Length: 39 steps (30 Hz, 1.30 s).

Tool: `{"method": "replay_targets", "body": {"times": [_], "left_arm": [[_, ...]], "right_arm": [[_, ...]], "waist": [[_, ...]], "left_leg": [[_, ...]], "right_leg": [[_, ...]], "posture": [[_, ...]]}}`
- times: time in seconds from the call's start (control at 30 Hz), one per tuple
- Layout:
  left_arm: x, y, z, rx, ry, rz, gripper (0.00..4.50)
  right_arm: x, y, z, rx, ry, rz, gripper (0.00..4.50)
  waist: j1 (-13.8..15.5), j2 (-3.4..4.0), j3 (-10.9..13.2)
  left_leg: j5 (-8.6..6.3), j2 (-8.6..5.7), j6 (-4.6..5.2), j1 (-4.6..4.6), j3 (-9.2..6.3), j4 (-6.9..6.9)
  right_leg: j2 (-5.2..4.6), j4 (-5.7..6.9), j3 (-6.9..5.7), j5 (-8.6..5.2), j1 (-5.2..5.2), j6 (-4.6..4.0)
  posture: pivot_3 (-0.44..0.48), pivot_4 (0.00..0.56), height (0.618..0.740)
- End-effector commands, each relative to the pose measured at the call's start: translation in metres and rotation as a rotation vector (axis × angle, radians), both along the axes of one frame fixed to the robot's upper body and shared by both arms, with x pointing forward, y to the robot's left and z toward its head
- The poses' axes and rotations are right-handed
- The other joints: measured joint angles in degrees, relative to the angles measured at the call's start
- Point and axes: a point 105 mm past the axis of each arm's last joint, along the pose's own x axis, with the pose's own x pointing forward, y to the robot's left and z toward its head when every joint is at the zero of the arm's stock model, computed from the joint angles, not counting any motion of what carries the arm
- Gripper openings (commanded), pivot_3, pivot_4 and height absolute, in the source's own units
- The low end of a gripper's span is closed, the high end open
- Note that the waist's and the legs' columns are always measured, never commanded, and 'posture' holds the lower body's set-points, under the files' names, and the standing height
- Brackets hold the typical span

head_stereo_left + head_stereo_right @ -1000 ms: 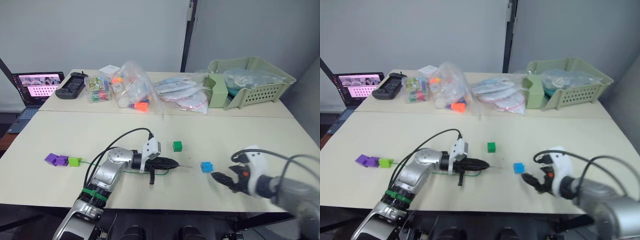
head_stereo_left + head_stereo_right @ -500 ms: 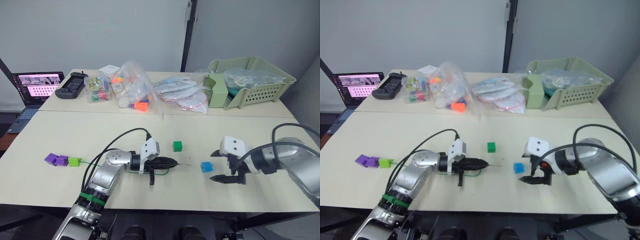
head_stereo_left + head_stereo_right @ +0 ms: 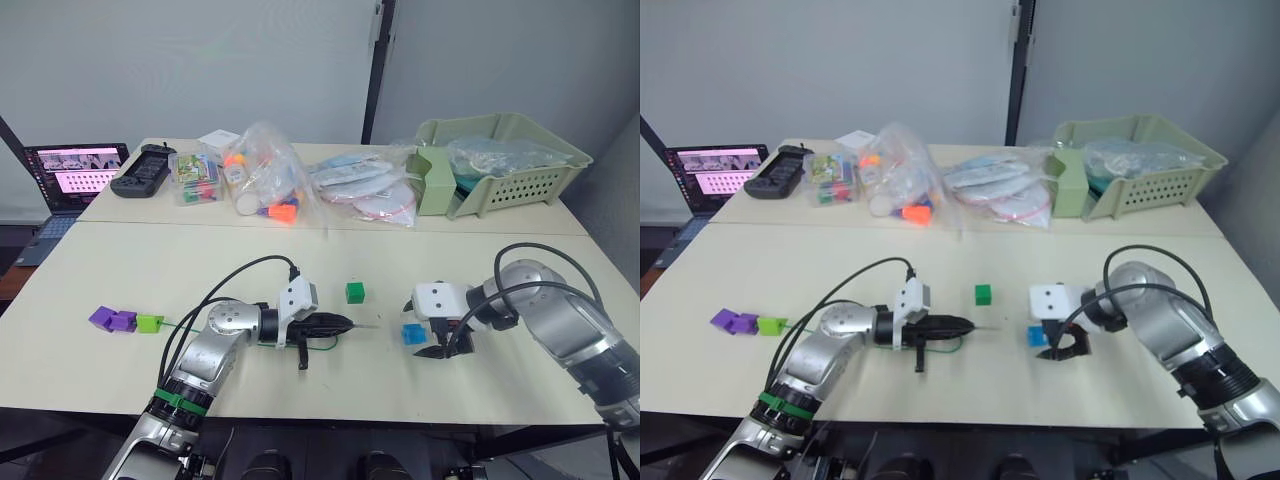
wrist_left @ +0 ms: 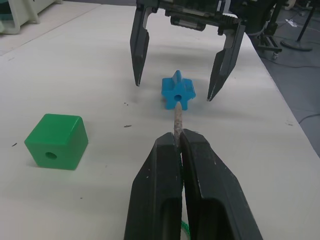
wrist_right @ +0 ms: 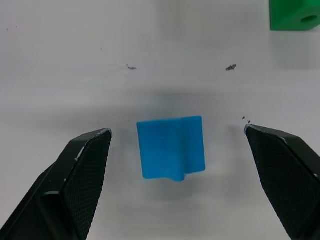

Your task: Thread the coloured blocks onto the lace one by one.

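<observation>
Head views: the pale matt table carries three small plastic blocks already strung on the thin green cord lace near its left edge, two purple cubes and one lime green cube; a dark green plastic cube lies loose near the middle, and a small blue plastic block lies just to its right. The left gripper is held a little above the table, jaws closed on the lace's stiff greyish tip, which points toward the blue block. The right gripper hangs at the blue block with its jaws apart. Left wrist view: the two black fingers pinch the tip, which lines up closely with the round hole in the blue block; the right gripper straddles that block, one finger to each side, neither touching. Right wrist view: the blue block sits midway between the spread fingers, apart from both. Handling judgement: the step in hand is grasping the blue block; the jaws should close squarely on its two flat sides, leaving the hole unobstructed and facing the tip, with a firm hold so the block does not twist as the tip enters.
</observation>
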Motion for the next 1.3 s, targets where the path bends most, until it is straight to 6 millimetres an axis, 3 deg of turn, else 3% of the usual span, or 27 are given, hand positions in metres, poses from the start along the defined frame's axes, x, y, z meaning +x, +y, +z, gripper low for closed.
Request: {"method": "replay_targets", "body": {"times": [0.03, 0.27, 0.73, 1.3], "left_arm": [[-0.001, 0.0, 0.009, -0.011, -0.035, -0.003, 0.0], [-0.001, -0.001, 0.009, -0.006, -0.041, -0.004, 0.0], [-0.006, -0.024, -0.003, 0.004, -0.037, -0.072, 0.0], [-0.01, -0.041, -0.016, 0.036, -0.043, -0.123, 0.0]], "right_arm": [[-0.001, 0.005, 0.003, -0.014, -0.01, 0.015, 3.56], [-0.001, 0.004, -0.004, -0.05, -0.012, 0.008, 1.34], [-0.028, 0.013, 0.0, -0.01, 0.075, -0.17, 1.34], [-0.032, 0.021, -0.005, 0.006, 0.079, -0.233, 1.34]], "waist": [[-0.03, 0.0, 0.0], [-0.01, 0.0, 0.0], [0.22, 0.0, 0.0], [0.23, 0.0, 0.0]], "left_leg": [[0.0, 0.0, 0.0, 0.0, 0.0, 0.01], [0.0, -0.01, 0.0, 0.02, 0.01, 0.01], [0.0, -0.03, 0.0, 0.01, -0.21, 0.04], [0.0, -0.03, 0.0, 0.02, -0.21, 0.08]], "right_leg": [[0.0, 0.0, 0.0, 0.0, 0.0, 0.0], [-0.01, 0.03, 0.0, 0.0, 0.0, 0.0], [-0.01, 0.08, 0.0, 0.0, 0.0, 0.0], [0.01, 0.08, -0.01, 0.0, 0.02, 0.0]], "posture": [[0.0, 0.15, 0.734], [0.0, 0.15, 0.734], [0.0, 0.15, 0.734], [0.0, 0.15, 0.734]]}}
